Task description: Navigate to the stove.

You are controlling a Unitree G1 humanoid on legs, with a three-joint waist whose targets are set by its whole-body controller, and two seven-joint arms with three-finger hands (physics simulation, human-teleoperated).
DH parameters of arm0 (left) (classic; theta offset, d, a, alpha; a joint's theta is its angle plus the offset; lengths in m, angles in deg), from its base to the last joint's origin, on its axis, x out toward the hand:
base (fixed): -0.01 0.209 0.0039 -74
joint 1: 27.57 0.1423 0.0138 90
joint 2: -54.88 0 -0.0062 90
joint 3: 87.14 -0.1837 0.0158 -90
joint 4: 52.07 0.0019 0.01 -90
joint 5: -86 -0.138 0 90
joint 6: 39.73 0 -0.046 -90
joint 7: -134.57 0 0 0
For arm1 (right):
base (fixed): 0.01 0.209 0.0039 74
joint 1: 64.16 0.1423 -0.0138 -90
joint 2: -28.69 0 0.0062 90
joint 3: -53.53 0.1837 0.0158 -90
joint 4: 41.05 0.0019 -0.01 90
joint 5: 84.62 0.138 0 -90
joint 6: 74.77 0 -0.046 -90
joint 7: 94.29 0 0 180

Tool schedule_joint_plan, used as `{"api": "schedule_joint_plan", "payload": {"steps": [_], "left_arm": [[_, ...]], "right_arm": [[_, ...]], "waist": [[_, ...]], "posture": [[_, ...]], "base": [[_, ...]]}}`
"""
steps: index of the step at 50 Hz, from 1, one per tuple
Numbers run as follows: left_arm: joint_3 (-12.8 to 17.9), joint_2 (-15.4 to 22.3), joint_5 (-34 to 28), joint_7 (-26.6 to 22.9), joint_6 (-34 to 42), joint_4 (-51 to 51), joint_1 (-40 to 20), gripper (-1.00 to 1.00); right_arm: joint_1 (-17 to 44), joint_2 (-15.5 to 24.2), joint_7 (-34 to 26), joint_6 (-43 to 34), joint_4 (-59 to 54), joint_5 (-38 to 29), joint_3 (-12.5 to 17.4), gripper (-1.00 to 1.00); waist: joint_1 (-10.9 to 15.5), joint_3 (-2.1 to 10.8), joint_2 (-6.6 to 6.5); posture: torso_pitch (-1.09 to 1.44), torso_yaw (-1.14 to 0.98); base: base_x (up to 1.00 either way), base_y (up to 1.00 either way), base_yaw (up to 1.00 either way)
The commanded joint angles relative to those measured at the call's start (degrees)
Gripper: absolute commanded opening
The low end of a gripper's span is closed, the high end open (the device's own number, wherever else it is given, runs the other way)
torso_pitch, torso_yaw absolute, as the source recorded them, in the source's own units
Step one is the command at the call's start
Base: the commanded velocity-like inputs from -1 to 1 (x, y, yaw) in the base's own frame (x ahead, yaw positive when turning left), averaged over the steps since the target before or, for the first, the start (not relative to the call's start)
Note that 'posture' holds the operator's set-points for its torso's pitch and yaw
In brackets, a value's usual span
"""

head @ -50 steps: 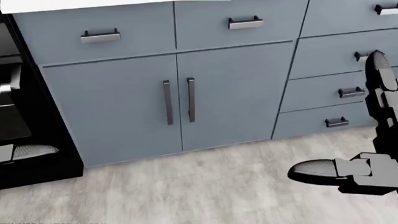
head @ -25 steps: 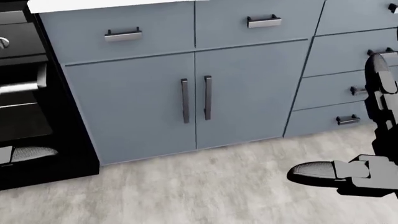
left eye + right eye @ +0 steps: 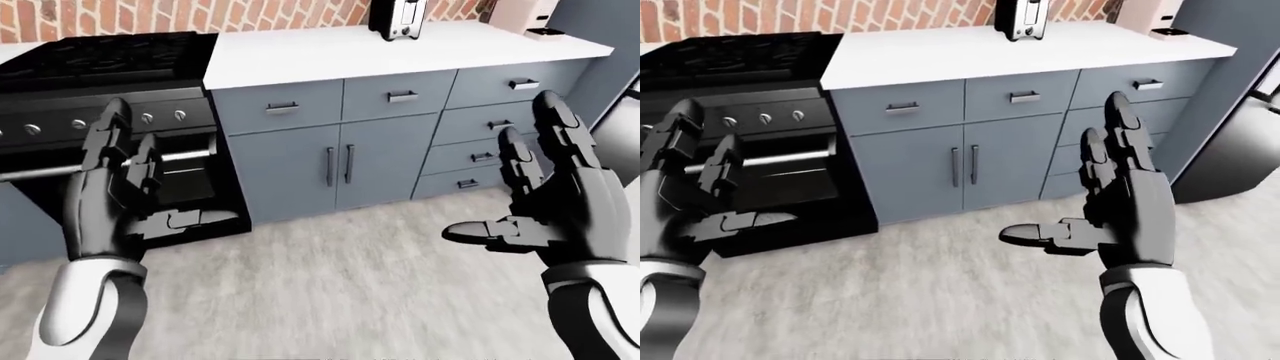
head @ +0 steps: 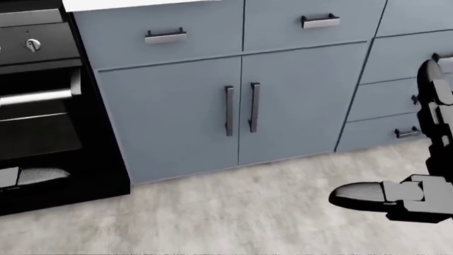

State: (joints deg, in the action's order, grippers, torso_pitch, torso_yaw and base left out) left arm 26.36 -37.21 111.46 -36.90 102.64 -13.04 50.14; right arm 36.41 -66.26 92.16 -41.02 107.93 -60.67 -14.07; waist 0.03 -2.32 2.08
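As the cabinets have slid rightward in the head view over the last second, more of the stove [image 3: 110, 90] shows at left, so the camera is turning toward it; not squared up yet. Left hand [image 3: 120, 195] spread, empty, over the oven door. Cabinet doors [image 4: 237, 106] mid-view. Right hand [image 3: 1110, 214] spread, empty. Toaster [image 3: 397, 19] on the counter [image 3: 300, 56].

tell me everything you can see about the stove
The stove is a glossy black range at the left of the left-eye view, set flush against the blue-grey cabinets under the white countertop. Dark burner grates sit on top, before a brick wall. Round silver knobs line its control panel, above a long silver bar handle on the oven door, which looks closed. The open left hand overlaps it in view; contact can't be judged.
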Motion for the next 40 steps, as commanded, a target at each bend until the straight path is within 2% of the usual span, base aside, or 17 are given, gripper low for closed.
{"api": "schedule_joint_plan", "payload": {"steps": [1,2,3,5,9,12,15,16,17,24,26,28,29,31,36,38,40], "left_arm": [[0.22,0.37,0.17,-0.31,-1.50,-1.16,-1.01,1.00],[0.19,0.33,0.11,-0.32,-1.60,-1.13,-0.94,1.00],[0.01,0.28,-0.10,-0.42,-1.95,-0.85,-0.85,1.00],[0.18,0.23,0.00,-0.47,-1.80,-1.04,-0.73,1.00],[0.56,0.25,0.25,-0.52,-1.69,-1.12,-0.71,1.00],[0.66,0.24,0.48,-0.38,-1.28,-1.57,-0.65,1.00],[0.32,0.20,0.16,-0.37,-1.75,-1.06,-0.70,1.00],[0.29,0.22,0.11,-0.36,-1.81,-0.98,-0.74,1.00],[0.36,0.19,0.16,-0.37,-1.82,-1.04,-0.68,1.00],[0.57,0.33,0.44,-0.32,-1.70,-1.01,-0.77,1.00],[0.56,0.39,0.50,-0.27,-1.62,-0.98,-0.85,1.00],[0.51,0.43,0.63,-0.15,-1.32,-1.12,-0.99,1.00],[0.43,0.40,0.61,-0.13,-1.32,-1.09,-0.96,1.00],[0.39,0.44,0.64,-0.12,-1.23,-1.18,-0.99,1.00],[0.24,0.34,0.61,-0.07,-1.16,-1.21,-1.05,1.00],[0.41,0.41,0.73,-0.02,-1.00,-1.22,-1.18,1.00],[0.18,0.36,0.52,-0.11,-1.30,-1.21,-0.88,1.00]], "right_arm": [[0.47,0.41,0.01,1.69,0.56,-0.28,0.36,1.00],[0.34,0.38,-0.01,1.92,0.46,-0.44,0.17,1.00],[0.31,0.36,-0.02,1.96,0.43,-0.53,0.10,1.00],[0.40,0.30,0.05,1.74,0.62,-0.42,0.28,1.00],[0.20,0.20,0.06,1.81,0.78,-0.58,0.10,1.00],[0.06,0.15,-0.10,2.05,0.64,-0.70,0.10,1.00],[-0.01,0.15,-0.29,2.24,0.47,-0.80,0.15,1.00],[-0.03,0.14,-0.31,2.28,0.44,-0.84,0.15,1.00],[-0.02,0.13,-0.31,2.22,0.49,-0.86,0.08,1.00],[0.04,0.08,-0.39,1.95,0.68,-0.95,0.21,1.00],[0.22,0.09,-0.30,1.57,0.86,-0.73,0.45,1.00],[0.44,0.17,-0.17,1.40,0.88,-0.63,0.54,1.00],[0.49,0.23,-0.18,1.48,0.70,-0.65,0.54,1.00],[0.52,0.27,-0.17,1.56,0.62,-0.59,0.54,1.00],[0.13,0.25,-0.39,2.17,0.22,-0.84,0.28,1.00],[0.19,0.25,-0.40,2.10,0.27,-0.88,0.24,1.00],[0.02,0.16,-0.44,2.18,0.33,-0.91,0.21,1.00]], "waist": [[-0.14,0.65,0.56],[-0.18,1.27,2.31],[-0.77,0.78,0.37],[-0.32,0.93,1.12],[-0.21,0.86,-0.47],[-0.43,0.35,-2.91],[-0.39,1.19,-8.08],[-0.09,0.61,-5.46],[-0.37,0.65,-6.03],[-0.23,0.68,-2.20],[-0.22,0.64,-0.55],[-0.21,1.43,2.46],[-0.79,0.93,-0.05],[-0.36,1.13,1.03],[-0.25,0.55,-1.22],[-0.47,0.36,-3.12],[-0.56,1.46,-7.07]], "posture": [[0.00,0.00],[0.00,0.00],[0.00,0.00],[0.00,0.00],[0.00,0.00],[0.00,0.00],[0.00,0.00],[0.00,0.00],[0.00,0.00],[0.00,0.00],[0.00,0.00],[0.00,0.00],[0.00,0.00],[0.00,0.00],[0.00,0.00],[0.00,0.00],[0.00,0.00]], "base": [[0.00,0.20,0.00],[0.00,0.21,0.00],[0.00,0.20,0.00],[0.00,0.21,0.00],[0.00,0.21,0.00],[0.00,0.21,0.00],[0.00,0.21,0.00],[0.00,0.21,0.00],[0.00,0.20,0.00],[0.00,0.21,0.00],[0.00,0.21,0.00],[0.00,0.21,0.00],[0.00,0.22,0.00],[0.00,0.21,0.00],[0.00,0.21,0.00],[0.00,0.21,0.00],[0.00,0.21,0.00]]}}
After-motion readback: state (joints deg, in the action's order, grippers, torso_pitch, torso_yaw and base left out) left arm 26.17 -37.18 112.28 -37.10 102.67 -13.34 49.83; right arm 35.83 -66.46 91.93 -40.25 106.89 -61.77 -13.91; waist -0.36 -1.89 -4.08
